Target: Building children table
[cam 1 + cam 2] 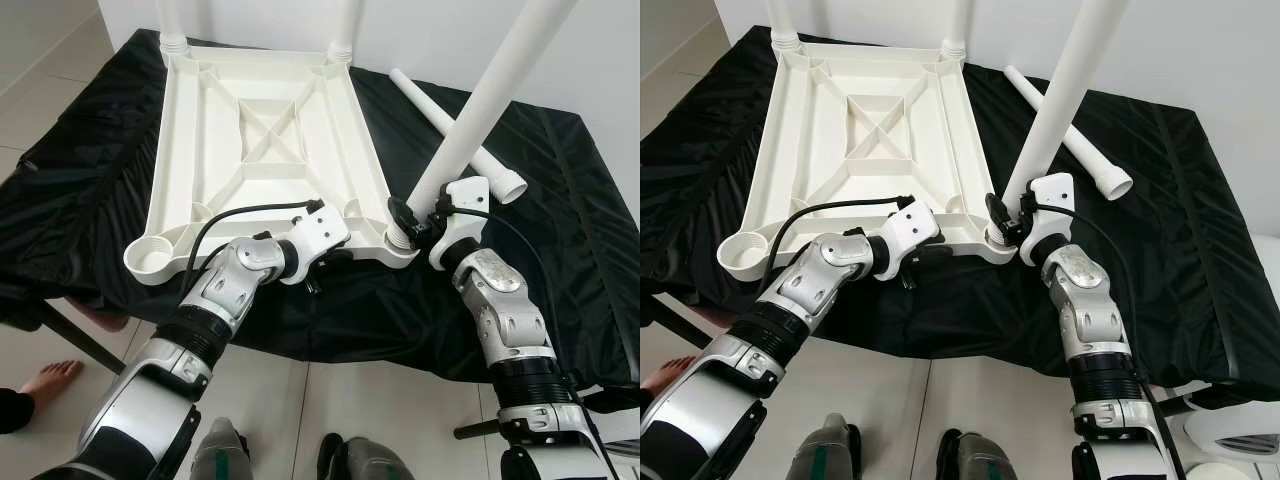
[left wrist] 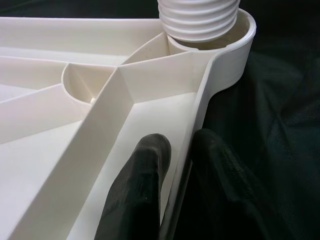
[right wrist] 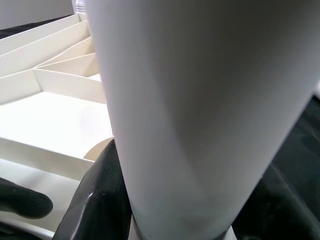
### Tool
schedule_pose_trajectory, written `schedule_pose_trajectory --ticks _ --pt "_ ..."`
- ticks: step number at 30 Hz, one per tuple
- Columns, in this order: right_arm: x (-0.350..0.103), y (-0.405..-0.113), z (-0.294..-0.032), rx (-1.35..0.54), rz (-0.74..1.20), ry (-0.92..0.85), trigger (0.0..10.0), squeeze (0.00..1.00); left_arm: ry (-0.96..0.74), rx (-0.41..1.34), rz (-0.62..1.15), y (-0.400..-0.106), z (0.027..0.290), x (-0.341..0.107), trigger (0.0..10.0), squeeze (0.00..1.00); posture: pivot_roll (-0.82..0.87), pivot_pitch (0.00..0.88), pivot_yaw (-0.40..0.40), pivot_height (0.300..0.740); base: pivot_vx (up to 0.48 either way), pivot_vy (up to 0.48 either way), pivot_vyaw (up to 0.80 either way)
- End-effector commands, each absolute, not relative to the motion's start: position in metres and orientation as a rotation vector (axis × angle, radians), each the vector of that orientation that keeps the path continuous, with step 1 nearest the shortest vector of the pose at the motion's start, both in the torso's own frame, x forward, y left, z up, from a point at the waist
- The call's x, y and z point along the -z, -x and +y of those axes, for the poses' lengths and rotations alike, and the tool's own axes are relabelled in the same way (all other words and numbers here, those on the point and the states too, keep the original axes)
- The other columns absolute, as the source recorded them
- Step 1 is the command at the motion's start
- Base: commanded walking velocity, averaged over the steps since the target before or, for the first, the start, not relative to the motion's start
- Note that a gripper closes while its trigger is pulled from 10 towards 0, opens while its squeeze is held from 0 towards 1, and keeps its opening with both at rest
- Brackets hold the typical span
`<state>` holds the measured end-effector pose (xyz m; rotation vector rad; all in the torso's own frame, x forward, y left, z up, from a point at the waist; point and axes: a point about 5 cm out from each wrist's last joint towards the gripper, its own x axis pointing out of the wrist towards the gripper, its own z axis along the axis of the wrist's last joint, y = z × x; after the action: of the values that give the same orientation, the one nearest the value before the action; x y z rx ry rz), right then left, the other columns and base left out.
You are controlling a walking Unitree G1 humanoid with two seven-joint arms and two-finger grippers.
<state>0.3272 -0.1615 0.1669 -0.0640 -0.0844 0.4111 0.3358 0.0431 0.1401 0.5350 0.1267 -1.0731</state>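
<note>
We see a smooth white plastic tabletop (image 1: 265,140) and legs (image 1: 480,100), on shiny crinkled black cloth (image 1: 560,200).

the left gripper (image 2: 172,165) pinches the rim of the white tabletop (image 2: 60,165), which lies upside down. one black finger (image 2: 137,192) is inside the rim, on the ribbed underside, and the other is outside, over the black cloth (image 2: 270,125). the rim wall stands between them. farther along the rim there is a round corner socket (image 2: 235,55). the threaded end of a white leg (image 2: 197,17) sits in this socket.
</note>
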Motion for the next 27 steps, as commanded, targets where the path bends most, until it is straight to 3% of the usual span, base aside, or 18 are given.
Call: schedule_pose_trajectory --ticks 1,22,27 --pt "-0.159 -0.325 -0.164 -0.424 -0.046 0.063 10.0 0.00 -0.559 1.097 0.079 -0.334 0.034 -0.149 10.0 0.00 0.04 0.055 -0.093 0.740 0.000 0.000 0.00" --pt "-0.153 -0.319 -0.160 -0.512 0.009 0.010 10.0 0.00 -0.559 1.094 0.082 -0.334 0.034 -0.149 10.0 0.00 0.05 0.056 -0.097 0.740 0.000 0.000 0.00" --pt "-0.147 -0.323 -0.172 -0.454 0.052 0.038 10.0 0.00 -0.559 1.098 0.078 -0.333 0.033 -0.149 10.0 0.00 0.04 0.055 -0.096 0.740 0.000 0.000 0.00"
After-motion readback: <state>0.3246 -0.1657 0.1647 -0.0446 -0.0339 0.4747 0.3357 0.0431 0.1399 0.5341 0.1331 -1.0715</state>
